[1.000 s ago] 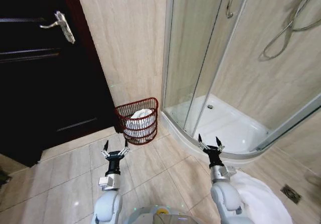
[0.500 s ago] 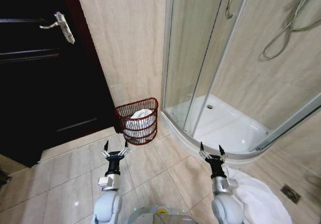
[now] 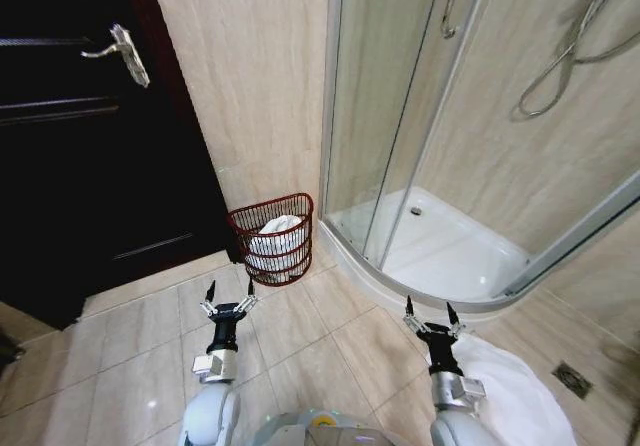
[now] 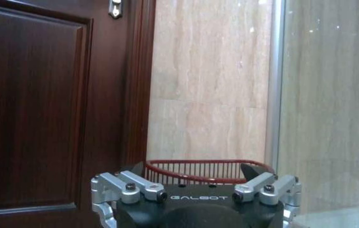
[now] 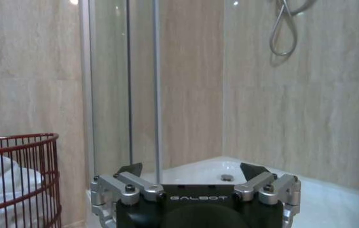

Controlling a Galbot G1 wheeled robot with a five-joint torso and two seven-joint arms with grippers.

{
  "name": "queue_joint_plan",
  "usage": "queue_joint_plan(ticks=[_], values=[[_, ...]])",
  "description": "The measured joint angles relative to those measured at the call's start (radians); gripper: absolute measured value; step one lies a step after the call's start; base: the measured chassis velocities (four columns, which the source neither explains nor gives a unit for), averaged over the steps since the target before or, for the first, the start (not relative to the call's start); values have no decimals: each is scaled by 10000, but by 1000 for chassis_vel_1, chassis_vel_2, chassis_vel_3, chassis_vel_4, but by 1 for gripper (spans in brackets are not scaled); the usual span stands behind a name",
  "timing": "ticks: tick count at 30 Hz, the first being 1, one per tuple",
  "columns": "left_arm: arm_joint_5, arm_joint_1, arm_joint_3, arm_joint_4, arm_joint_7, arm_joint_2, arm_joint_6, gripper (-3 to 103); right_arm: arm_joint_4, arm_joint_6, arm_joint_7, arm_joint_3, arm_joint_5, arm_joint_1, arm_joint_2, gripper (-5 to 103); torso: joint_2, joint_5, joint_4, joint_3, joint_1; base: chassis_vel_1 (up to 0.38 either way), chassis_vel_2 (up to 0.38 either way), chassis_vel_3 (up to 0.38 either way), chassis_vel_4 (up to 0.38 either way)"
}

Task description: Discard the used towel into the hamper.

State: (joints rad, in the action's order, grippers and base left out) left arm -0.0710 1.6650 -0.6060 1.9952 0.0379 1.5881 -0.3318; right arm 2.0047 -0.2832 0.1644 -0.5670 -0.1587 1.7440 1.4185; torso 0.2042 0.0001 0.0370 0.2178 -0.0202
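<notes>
Left claw [image 3: 229,296]: released, fingers spread wide, holding nothing and touching nothing. It hangs over bare floor tile [image 3: 130,366] at lower left of centre in the head view, pointing forward toward the hamper [image 3: 272,238]. In the left wrist view the claw [image 4: 195,173] shows both fingertips apart with the hamper rim [image 4: 205,171] between and beyond them.

Right claw [image 3: 430,313]: also released, fingers wide apart, empty. It sits at lower right of centre in the head view, near the curved edge of the shower tray [image 3: 440,256], above a white towel [image 3: 515,401] lying on the floor at the lower right corner. No contact with the towel visible.

Hamper: stands on the floor in the middle of the head view, against the beige wall, between the dark door [image 3: 80,156] at left and the glass shower enclosure [image 3: 390,116] at right. White cloth [image 3: 277,243] already lies inside it; the same cloth [image 5: 2,185] shows through the wires in the right wrist view.

Clearance: open tile between the left claw and the hamper. Shower tray edge runs close past the right claw.

Both arms extend forward from the bottom edge, roughly parallel, wrists level.
</notes>
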Motion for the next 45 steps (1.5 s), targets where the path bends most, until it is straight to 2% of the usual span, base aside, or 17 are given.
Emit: queue_joint_plan(ticks=[31,45], values=[[120,198,-81,59,-28,-6,-169,100,156,-23,43,92,-61,76,-25,100,12,-1,1,10,-5,-36,-127,1,90],[104,195,-66,-39,-97,52,-321,100,1,11,33,324,-126,-38,-268,100,15,0,2,11,-5,-64,-174,-12,89]])
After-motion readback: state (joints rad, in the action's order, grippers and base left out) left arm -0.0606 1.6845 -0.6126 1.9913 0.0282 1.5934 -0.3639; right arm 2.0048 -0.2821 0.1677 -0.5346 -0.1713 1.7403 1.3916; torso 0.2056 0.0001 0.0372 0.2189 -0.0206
